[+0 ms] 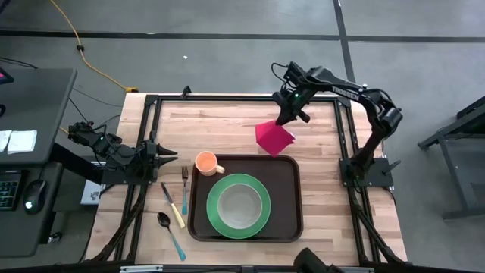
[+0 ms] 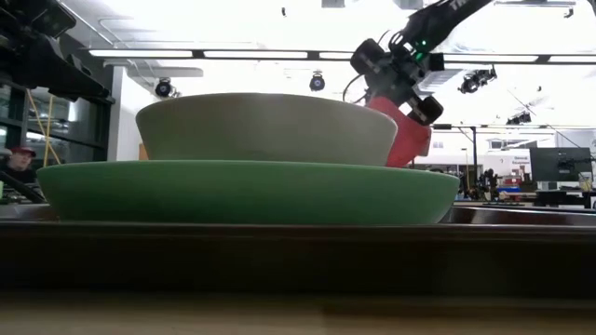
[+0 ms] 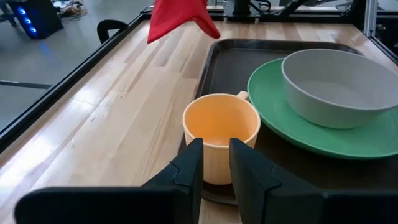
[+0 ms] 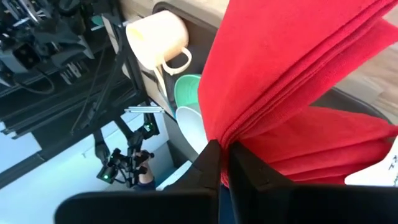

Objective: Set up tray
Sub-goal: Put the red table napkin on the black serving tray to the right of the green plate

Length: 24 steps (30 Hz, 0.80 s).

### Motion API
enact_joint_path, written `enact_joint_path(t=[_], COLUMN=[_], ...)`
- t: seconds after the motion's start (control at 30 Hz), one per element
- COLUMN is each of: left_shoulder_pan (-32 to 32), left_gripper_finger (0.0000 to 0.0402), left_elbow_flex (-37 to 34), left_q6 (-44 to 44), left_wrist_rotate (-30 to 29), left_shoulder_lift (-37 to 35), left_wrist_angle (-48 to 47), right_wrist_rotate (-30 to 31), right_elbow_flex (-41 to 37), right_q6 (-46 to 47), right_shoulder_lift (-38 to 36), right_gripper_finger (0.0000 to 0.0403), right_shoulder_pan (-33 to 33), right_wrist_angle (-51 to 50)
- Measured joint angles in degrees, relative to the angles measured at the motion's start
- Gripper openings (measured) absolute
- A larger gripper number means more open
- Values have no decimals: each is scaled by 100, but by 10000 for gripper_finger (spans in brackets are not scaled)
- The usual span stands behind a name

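The dark brown tray lies on the wooden table at the middle near side. It holds a green plate with a grey bowl on it, and an orange cup in its far left corner. My right gripper is shut on a red cloth napkin above the table, just beyond the tray's far edge. My left gripper waits raised at the table's left edge, pointing at the cup, its fingers a narrow gap apart and empty. My right gripper pinches the napkin's gathered upper part between its two fingers, with several folded layers in the pinch. The fingers come from above, slanting down. The napkin hangs slack below them, clear of the table.
A fork, a knife and a spoon lie on the table left of the tray. Bare wood lies beyond the tray. Black frame rails run along the table's sides.
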Motion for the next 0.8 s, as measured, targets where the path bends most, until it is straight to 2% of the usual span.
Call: enact_joint_path(t=[0.33, 0.8], left_shoulder_pan=[-1, 0], left_gripper_finger=[108, 108], left_elbow_flex=[0, 0], left_q6=[-2, -22], left_wrist_rotate=[34, 170], left_shoulder_lift=[0, 0], left_wrist_angle=[29, 83], right_wrist_rotate=[149, 771], right_elbow_flex=[0, 0], right_q6=[33, 43], right_shoulder_lift=[-22, -387], right_gripper_finger=[0, 0], right_shoulder_pan=[348, 614], right_wrist_angle=[0, -179])
